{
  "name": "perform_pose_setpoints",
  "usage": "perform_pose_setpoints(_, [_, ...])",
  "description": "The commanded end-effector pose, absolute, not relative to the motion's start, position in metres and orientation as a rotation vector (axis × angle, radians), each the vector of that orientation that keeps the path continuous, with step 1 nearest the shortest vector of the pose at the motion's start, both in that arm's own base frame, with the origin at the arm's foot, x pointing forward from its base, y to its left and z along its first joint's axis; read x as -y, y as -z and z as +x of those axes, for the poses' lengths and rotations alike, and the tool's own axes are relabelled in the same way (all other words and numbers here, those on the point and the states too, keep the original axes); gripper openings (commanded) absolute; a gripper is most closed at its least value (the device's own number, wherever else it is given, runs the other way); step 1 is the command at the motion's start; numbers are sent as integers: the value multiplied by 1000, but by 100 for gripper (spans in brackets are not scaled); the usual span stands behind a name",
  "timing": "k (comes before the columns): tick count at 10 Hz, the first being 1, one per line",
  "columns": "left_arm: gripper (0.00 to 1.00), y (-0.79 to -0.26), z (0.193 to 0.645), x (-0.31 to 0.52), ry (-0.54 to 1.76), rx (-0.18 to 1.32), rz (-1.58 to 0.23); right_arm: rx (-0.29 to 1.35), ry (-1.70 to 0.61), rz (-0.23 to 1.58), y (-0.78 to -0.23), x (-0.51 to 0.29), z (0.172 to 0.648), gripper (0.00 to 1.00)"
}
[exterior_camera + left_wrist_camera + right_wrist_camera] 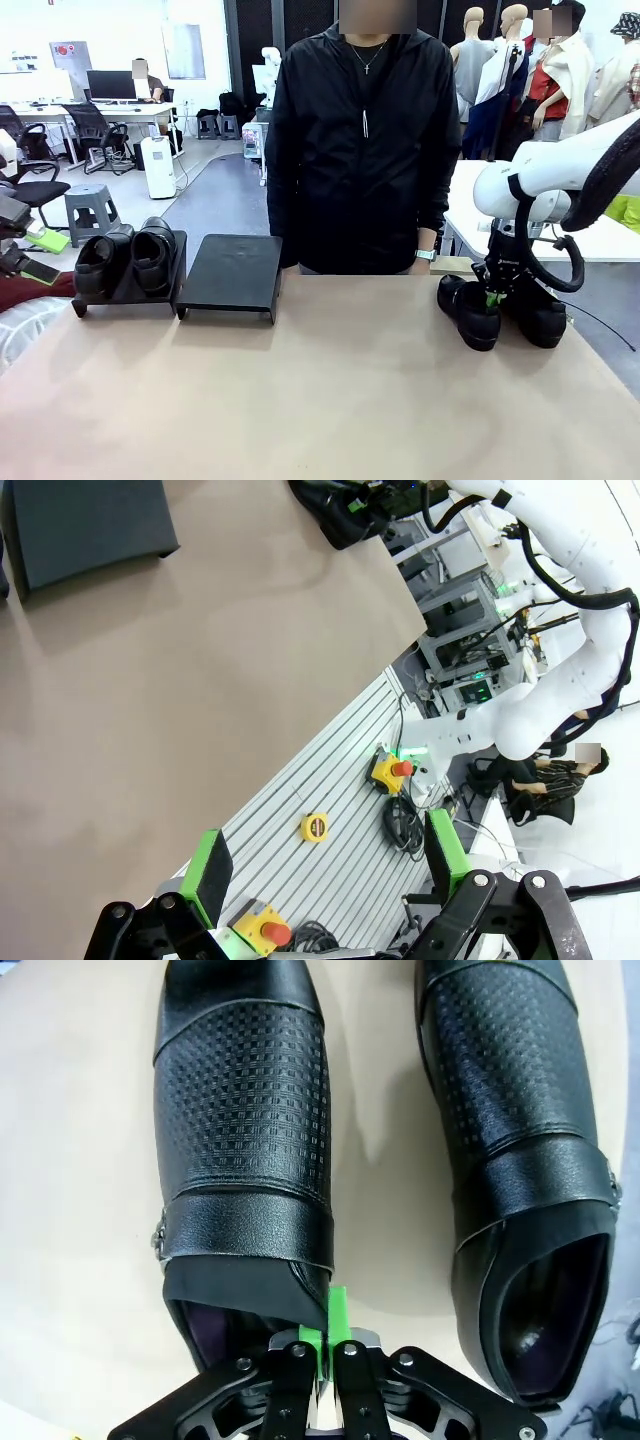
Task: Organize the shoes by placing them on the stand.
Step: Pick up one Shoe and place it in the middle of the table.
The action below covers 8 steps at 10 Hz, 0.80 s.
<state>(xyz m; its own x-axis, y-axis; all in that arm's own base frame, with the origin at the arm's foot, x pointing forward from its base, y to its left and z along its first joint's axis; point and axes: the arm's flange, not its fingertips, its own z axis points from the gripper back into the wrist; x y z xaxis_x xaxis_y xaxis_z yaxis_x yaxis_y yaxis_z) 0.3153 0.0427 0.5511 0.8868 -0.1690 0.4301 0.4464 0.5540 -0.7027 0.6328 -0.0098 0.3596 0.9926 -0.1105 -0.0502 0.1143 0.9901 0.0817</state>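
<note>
The tan tabletop (330, 400) lies bare across its middle and along its near edge. At the far left, the loaded stand unit (178, 272) carries two shoes (152, 255), and the empty stand unit (232, 268) sits just beside it. Near the right edge, the inner shoe (245, 1110) and the outer shoe (520, 1110) stand side by side with a gap between them. The right gripper (330, 1322) is pinched closed on the inner shoe's collar rim. The left gripper (328, 862) hangs with its fingers spread wide, just beyond the table's edge.

Black shoes (240, 1110) with embossed check pattern, matte-black stand (232, 272), tan table (330, 400), green end effector pads (338, 1307)
</note>
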Motion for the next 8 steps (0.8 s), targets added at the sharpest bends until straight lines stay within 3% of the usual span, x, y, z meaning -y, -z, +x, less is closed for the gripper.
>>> perform_pose_setpoints(1, [100,-552,315,-45,386,333,-915,-65,145,107,-379,3,615,0])
perform_pose_setpoints(4, [100,-552,315,-45,386,333,-915,-42,117,293,-440,0,520,0])
perform_pose_setpoints(6, [100,-552,315,-45,386,333,-915,-33,120,356,-451,-3,448,0])
perform_pose_setpoints(8, [100,-552,315,-45,386,333,-915,50,167,432,-449,3,426,0])
